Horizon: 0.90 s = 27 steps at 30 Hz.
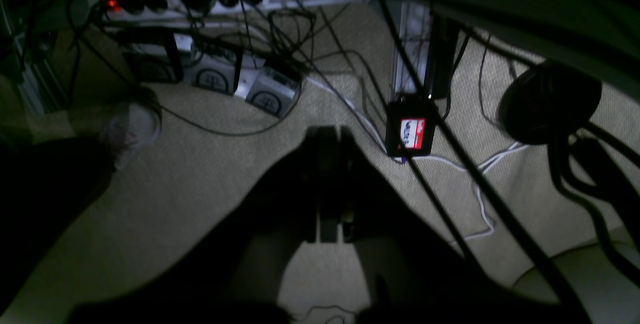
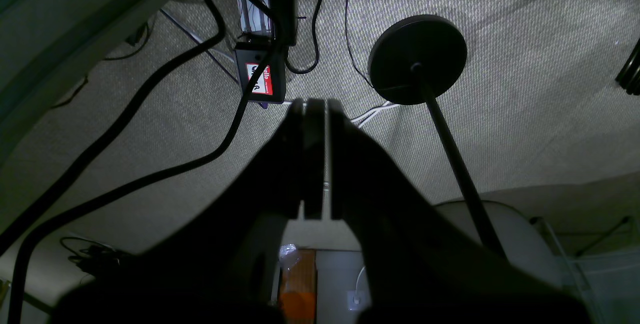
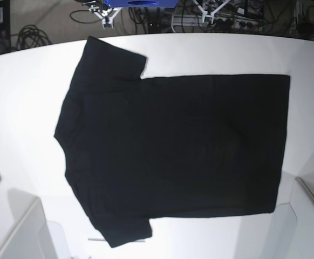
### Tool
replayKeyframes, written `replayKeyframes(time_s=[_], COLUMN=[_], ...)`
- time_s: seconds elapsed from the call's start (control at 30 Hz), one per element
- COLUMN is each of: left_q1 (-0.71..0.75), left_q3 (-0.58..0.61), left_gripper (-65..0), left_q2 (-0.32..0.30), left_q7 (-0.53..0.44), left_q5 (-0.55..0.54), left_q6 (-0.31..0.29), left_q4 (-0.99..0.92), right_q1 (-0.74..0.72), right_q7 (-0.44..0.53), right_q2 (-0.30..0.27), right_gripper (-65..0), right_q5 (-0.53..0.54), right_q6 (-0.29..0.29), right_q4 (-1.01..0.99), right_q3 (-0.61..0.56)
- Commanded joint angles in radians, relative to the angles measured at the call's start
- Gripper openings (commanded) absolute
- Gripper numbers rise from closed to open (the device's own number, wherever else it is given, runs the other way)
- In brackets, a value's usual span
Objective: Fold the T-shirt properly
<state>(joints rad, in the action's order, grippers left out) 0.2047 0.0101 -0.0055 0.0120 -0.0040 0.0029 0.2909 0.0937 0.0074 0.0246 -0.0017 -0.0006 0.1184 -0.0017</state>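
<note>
T-shirt [image 3: 173, 145]: black, flat on bench [image 3: 22, 81]; likely soft, light, limp. Best pinched at hem corners or sleeves. Left gripper [image 1: 330, 136], right gripper [image 2: 314, 106]: closed, empty.

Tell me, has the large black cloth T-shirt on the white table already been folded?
No, the black T-shirt lies spread out flat on the white table, both short sleeves sticking out.

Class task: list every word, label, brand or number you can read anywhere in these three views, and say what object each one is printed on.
Red-and-white sticker on the small black box on the floor: only "ello" can be made out, cut off by a cable; the rest is unreadable.
Same sticker in the left wrist view: too blurred to read.
Round marks on the grey boxes: too dark to read.
T-shirt: plain black, no text showing.
</note>
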Motion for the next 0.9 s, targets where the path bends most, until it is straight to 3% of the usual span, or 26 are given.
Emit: replayKeyframes(time_s=[0.0,0.87], left_q1=[0.002,0.009], left_q3=[0.001,-0.008], left_gripper=[-65.0,-65.0], left_q2=[0.0,-0.004], left_q7=[-0.002,-0.011], left_q5=[-0.001,-0.001], left_q6=[0.003,0.003], left_q4=[0.001,-0.045], right_q1=[0.005,0.094], right_q7=[0.001,-0.001], right_q2=[-0.002,0.001], right_gripper=[-65.0,-65.0], right_q5=[-0.002,-0.002], right_q6=[0.001,0.001], right_q4=[0.002,0.119], right_q3=[-0.001,-0.001])
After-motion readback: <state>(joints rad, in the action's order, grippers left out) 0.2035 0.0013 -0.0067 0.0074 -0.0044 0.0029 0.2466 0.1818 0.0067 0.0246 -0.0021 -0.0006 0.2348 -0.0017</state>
